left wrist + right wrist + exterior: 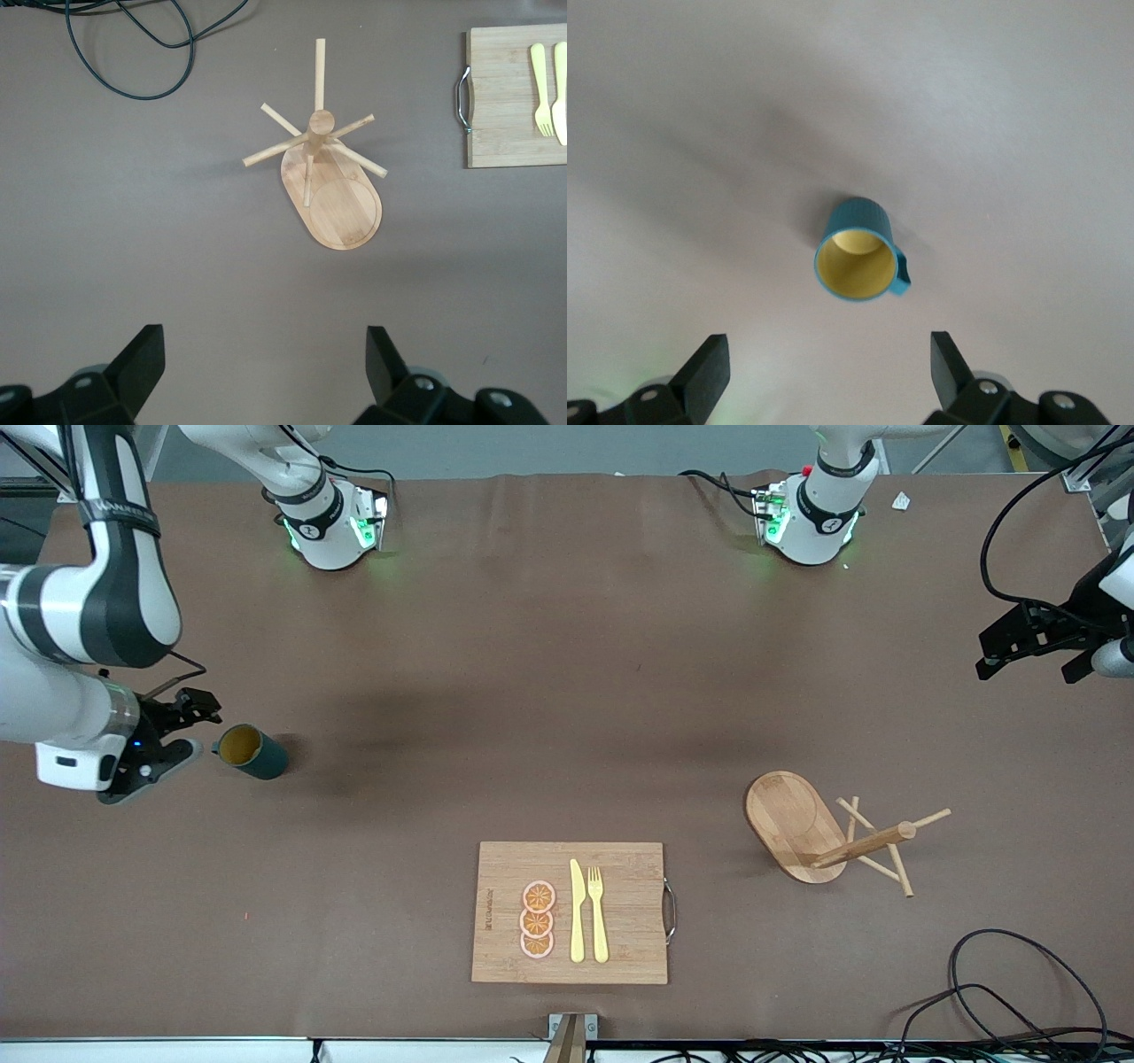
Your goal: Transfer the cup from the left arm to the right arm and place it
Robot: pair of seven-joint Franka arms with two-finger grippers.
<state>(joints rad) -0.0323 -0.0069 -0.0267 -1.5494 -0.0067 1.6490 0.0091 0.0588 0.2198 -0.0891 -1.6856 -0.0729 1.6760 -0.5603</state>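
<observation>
- the cup (252, 751) is standing upright on the brown table (549, 691) at the right arm's end, yellow inside facing up, its little handle sticking out toward the right gripper (168, 735)
- that gripper sits well above the cup, fingers spread wide and pinching nothing; from its wrist view the cup (857, 251) is dead centre between the finger tips and clear of both
- so the cup looks placed already, and I'd guess the only move left is backing the right arm off
- left gripper (1036, 642) is way off at the left arm's end, also spread and empty, just waiting above the table with the wooden mug rack (323, 168) in its view
- the table around the cup is bare brown cloth, so plenty of room
- the cutting board (571, 912) with its fork and knife lies nearer the front camera, well apart from the cup, same for the rack (833, 837)
</observation>
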